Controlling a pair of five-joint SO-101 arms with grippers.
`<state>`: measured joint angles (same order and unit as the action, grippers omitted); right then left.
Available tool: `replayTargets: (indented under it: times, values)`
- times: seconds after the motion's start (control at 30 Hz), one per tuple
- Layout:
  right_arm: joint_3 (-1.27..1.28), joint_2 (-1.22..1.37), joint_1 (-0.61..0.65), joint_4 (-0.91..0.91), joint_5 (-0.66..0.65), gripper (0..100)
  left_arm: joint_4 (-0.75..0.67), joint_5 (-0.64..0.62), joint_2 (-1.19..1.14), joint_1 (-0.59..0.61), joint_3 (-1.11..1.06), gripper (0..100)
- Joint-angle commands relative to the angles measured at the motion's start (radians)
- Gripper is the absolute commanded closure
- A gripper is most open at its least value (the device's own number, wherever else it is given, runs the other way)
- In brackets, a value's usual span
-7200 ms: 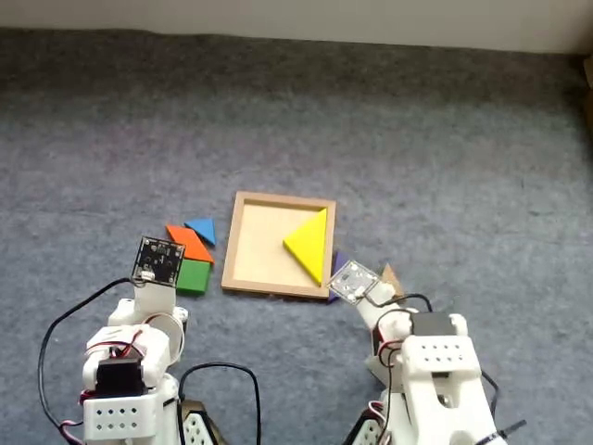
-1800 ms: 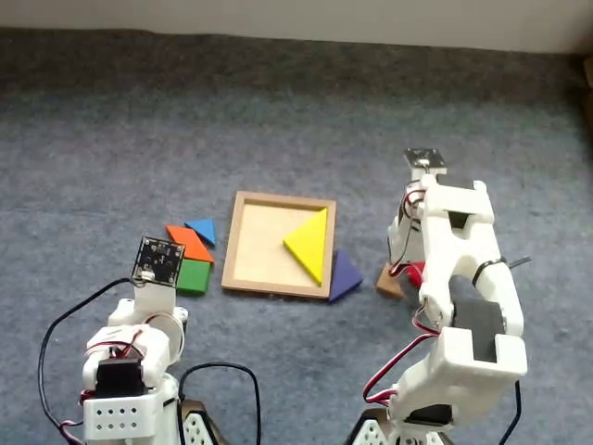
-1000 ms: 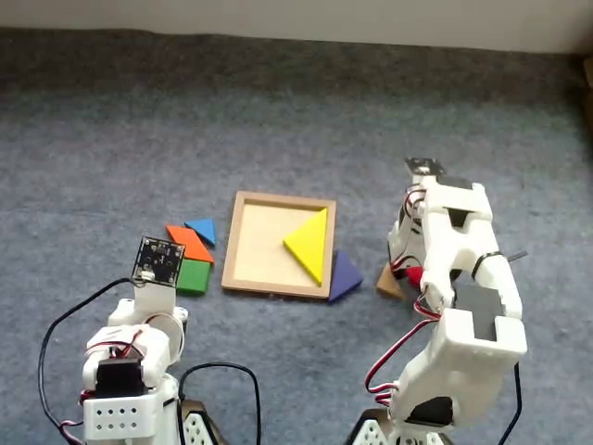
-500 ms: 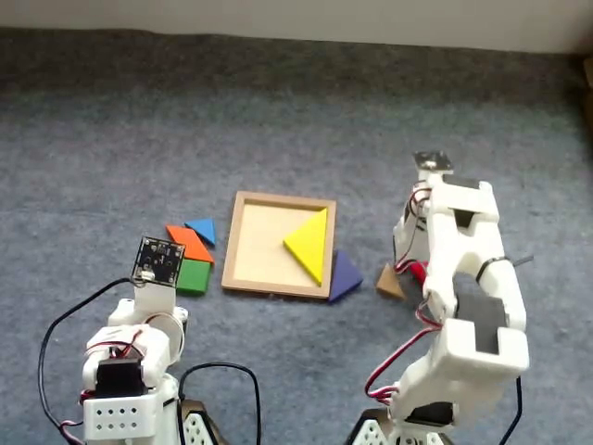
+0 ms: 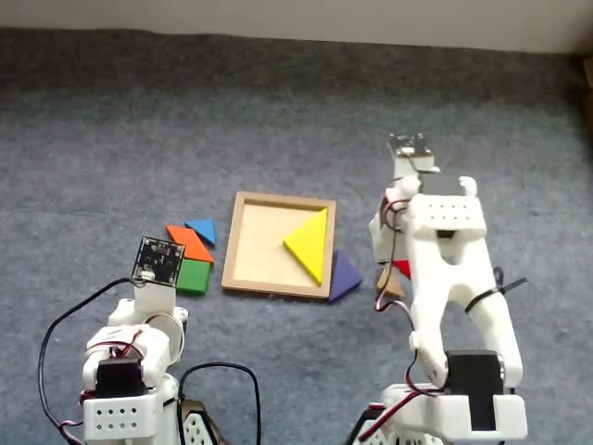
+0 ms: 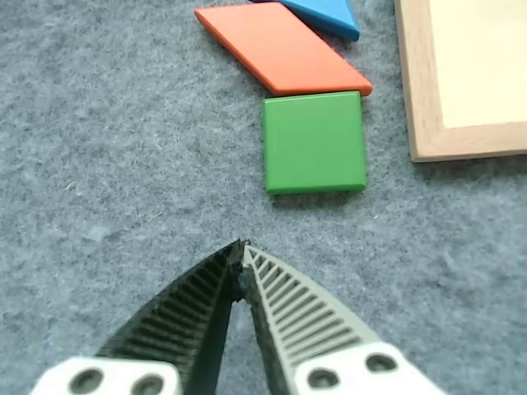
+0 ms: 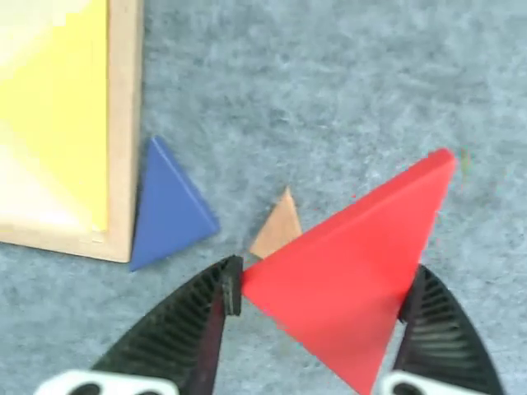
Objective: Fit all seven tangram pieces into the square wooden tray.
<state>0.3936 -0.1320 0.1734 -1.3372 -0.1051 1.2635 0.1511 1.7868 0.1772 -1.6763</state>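
Slip risk: red triangle (image 7: 362,247) pinched edge to edge in right end effector (image 7: 321,288), held above tan triangle (image 7: 277,229), outside tray (image 5: 231,243). Could pivot loose in transit, or catch on tray rim or yellow triangle (image 5: 310,243) already inside. Left end effector (image 6: 240,255) clenched empty, near green square (image 6: 314,141).

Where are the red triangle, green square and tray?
red triangle (image 7: 354,263), right wrist view, face centre.
green square (image 6: 314,141), left wrist view, face centre.
tray (image 6: 420,82), left wrist view, wooden rim.

Left gripper (image 6: 240,251) closed, right gripper (image 7: 322,288) grasping
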Motion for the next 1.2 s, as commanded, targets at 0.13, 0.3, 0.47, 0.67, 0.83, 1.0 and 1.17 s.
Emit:
replayTargets:
  times: [0.13, 0.3, 0.47, 0.67, 0.83, 1.0, 1.17]
  values:
    - [-0.015, -0.047, 0.196, 0.008, 0.236, 74.1, 0.008, 0.008, 0.021, 0.002, -0.019, 99]
    - [-0.007, -0.045, 0.282, 0.114, 0.35, 74.1, 0.008, 0.008, 0.021, 0.002, -0.019, 99]
    - [-0.013, -0.044, 0.369, 0.159, 0.396, 74.1, 0.008, 0.008, 0.021, 0.002, -0.019, 99]
    - [-0.039, -0.042, 0.453, 0.197, 0.453, 74.1, 0.008, 0.008, 0.021, 0.002, -0.019, 99]
    - [-0.093, -0.035, 0.455, 0.208, 0.482, 74.1, 0.008, 0.008, 0.021, 0.002, -0.019, 99]
    - [-0.193, 0.125, 0.455, 0.199, 0.48, 74.1, 0.008, 0.008, 0.021, 0.002, -0.019, 99]
    - [-0.341, 0.294, 0.455, 0.143, 0.482, 74.1, 0.008, 0.008, 0.021, 0.002, -0.019, 99]
